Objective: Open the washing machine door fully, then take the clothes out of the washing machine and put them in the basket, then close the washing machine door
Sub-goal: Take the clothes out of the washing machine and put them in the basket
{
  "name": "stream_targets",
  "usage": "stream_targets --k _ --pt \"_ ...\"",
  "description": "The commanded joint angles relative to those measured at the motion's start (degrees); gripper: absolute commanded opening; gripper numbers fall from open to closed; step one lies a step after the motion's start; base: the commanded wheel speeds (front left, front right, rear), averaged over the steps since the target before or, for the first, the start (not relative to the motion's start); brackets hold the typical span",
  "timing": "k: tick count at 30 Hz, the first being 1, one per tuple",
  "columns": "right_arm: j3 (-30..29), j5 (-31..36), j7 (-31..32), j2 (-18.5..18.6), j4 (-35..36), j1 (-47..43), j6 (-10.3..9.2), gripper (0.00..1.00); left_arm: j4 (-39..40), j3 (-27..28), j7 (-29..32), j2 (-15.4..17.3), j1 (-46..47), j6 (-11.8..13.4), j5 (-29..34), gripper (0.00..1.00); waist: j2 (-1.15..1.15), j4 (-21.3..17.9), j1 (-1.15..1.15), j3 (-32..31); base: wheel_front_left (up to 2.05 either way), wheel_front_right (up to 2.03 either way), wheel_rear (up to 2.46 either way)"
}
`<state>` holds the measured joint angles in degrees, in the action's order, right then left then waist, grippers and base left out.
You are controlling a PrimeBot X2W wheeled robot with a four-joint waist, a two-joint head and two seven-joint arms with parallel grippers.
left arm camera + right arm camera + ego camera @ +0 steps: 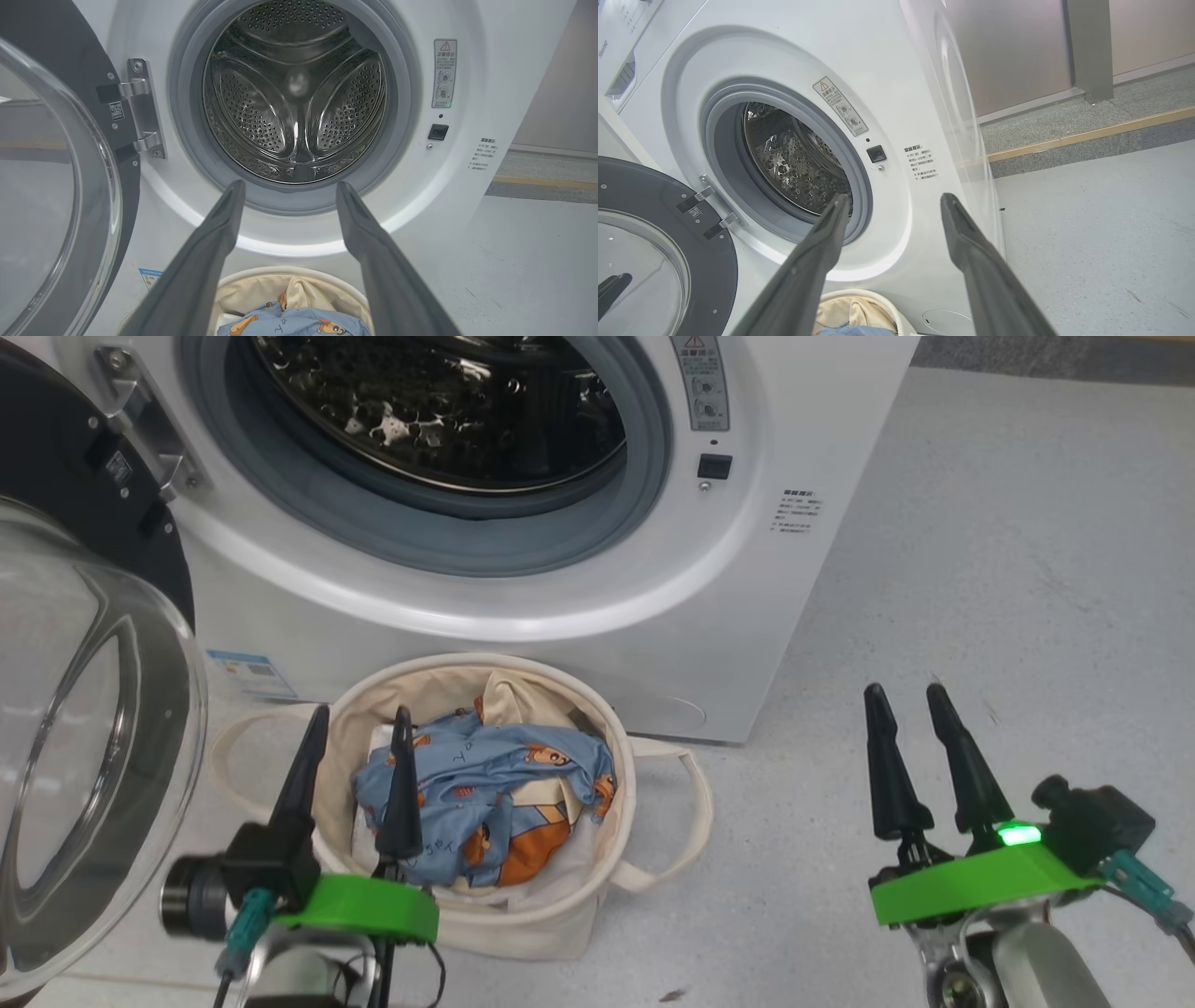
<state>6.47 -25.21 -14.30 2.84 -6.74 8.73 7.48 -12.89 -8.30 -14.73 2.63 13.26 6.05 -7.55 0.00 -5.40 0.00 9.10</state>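
The white washing machine (579, 616) stands with its door (84, 728) swung wide to the left, glass bowl facing me. Its steel drum (296, 93) holds no cloth that I can see. The cream basket (569, 905) sits on the floor in front of the machine. The light blue bear-print clothes (485, 793) lie inside it with cream cloth. My left gripper (359, 733) hovers open over the basket's left rim, nothing between its fingers. My right gripper (904, 700) stands open and empty over bare floor to the right of the basket.
Grey floor (1008, 616) stretches right of the machine. In the right wrist view a raised kerb with a yellow strip (1092, 135) and a grey wall panel (1017, 46) lie beyond. The door's hinge bracket (142, 107) juts out on the machine's left.
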Motion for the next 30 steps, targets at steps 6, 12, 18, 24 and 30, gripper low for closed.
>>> stream_targets --k 6,12,18,24,30 --pt "1.21 -0.08 -0.70 0.04 1.05 -0.57 0.01 1.00 0.26 3.00 -0.27 0.28 -1.33 0.45 -1.71 1.00 0.00 -0.24 0.00 -0.75 0.00 0.00 0.00" --pt "1.44 1.08 -0.70 0.04 -0.49 -1.48 0.01 1.00 -0.42 3.43 -0.27 0.26 -2.88 0.14 -1.72 1.00 0.00 -0.46 0.00 -1.68 0.00 0.00 0.00" --pt "1.04 1.95 -0.70 0.04 -2.21 -1.88 0.01 1.00 -0.63 2.83 -0.27 0.26 -3.79 0.37 -1.91 1.00 0.00 -0.73 0.00 -2.74 0.00 0.00 0.00" --pt "1.60 1.59 -0.70 0.04 -2.16 -2.12 0.01 1.00 -1.03 2.37 -0.27 0.25 -4.32 0.44 -1.48 1.00 0.00 -1.24 0.00 -3.36 0.00 0.00 0.00" --pt "1.98 1.54 -0.70 0.04 -2.01 -2.46 0.01 1.00 -1.17 2.10 -0.27 0.25 -4.52 0.50 -1.48 1.00 0.00 -1.52 0.00 -3.62 0.00 0.00 0.00"
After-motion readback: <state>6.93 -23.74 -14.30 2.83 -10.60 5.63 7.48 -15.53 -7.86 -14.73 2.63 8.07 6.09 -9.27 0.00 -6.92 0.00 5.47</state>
